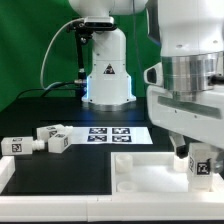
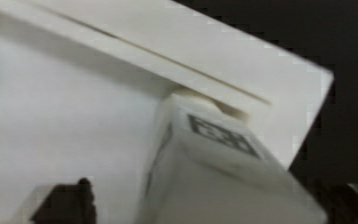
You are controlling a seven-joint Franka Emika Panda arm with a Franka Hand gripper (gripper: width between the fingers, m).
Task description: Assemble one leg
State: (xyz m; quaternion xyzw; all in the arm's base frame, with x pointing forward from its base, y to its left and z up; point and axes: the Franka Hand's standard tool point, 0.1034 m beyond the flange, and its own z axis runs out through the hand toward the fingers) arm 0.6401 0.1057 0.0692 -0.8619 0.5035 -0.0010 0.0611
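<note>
The leg [image 1: 201, 166] sits at the tray's [image 1: 140, 170] corner near the bench's front edge, on the exterior view's right, standing upright with a tag facing out. The gripper [image 1: 192, 150] is right on top of it, and the fingers look open, not clamped on the leg, though the big wrist housing hides most of them, so that's a best guess. In the wrist view, the leg [image 2: 220, 150] shows its tag and its end is pressed up against the tray's [image 2: 105, 110] raised rim, so it seems mid-insertion or mid-screw.

Handling-wise, the leg looks like a small rigid plastic block: light, stiff, not fragile, but smooth enough to slip if pinched off-centre. Best hold is probably across two opposite flat faces, toward the upper half, leaving the bottom free to seat in the tray corner.

The bench top is matte black and flat, so parts probably don't slide much by themselves. The marker board [image 1: 108, 134] lies mid-bench, and the spare legs [image 1: 35, 141] are bunched toward the exterior view's left, well apart from the action. Green backdrop behind, and the arm base [image 1: 107, 75] stands at the back edge. There's plenty of room around the tray, so the only tight spot is the rim itself.
</note>
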